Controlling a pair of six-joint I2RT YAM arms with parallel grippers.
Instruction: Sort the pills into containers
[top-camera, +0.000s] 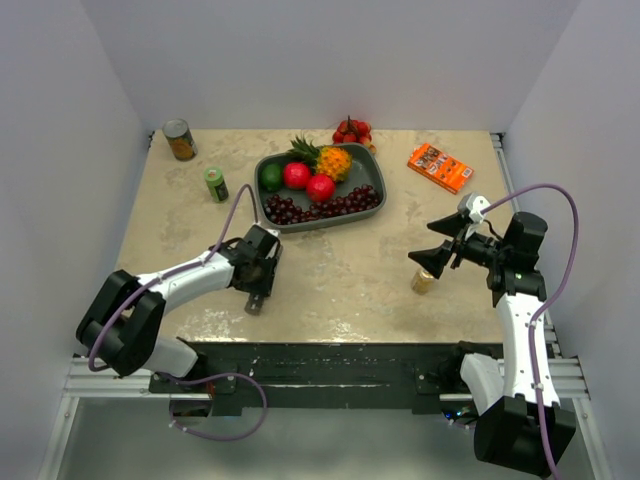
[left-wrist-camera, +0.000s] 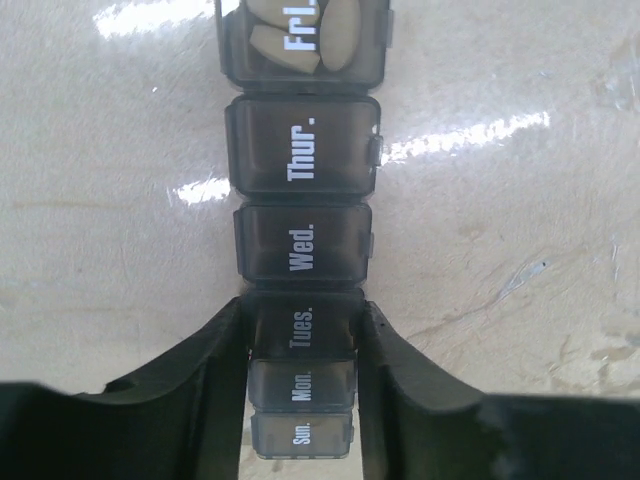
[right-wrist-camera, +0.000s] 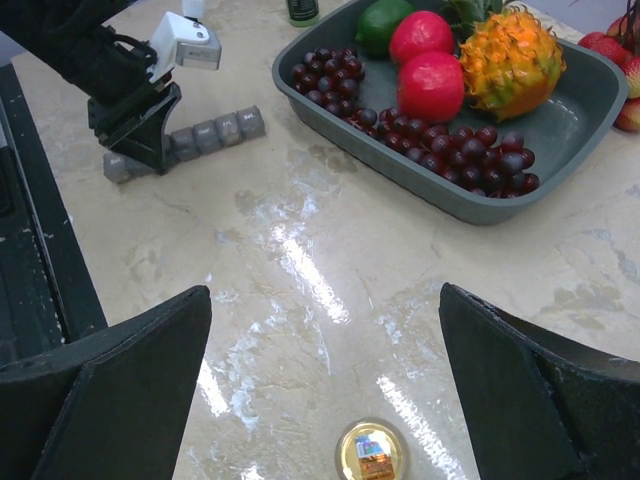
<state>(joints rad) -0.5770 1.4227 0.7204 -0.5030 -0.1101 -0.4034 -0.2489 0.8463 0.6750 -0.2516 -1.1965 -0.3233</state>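
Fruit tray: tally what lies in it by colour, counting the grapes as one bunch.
Green lime: 1
Red round fruits: 2
Orange-yellow spiky fruit: 1
Dark purple grape bunch: 1
Total: 5

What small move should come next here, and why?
Probably lower the right claw straight down around the gold-capped bottle, then close. Its fingers are spread wide, with the bottle standing below and between them. The left claw grips the pill organizer at the Tues. compartment, so the strip looks steadied.
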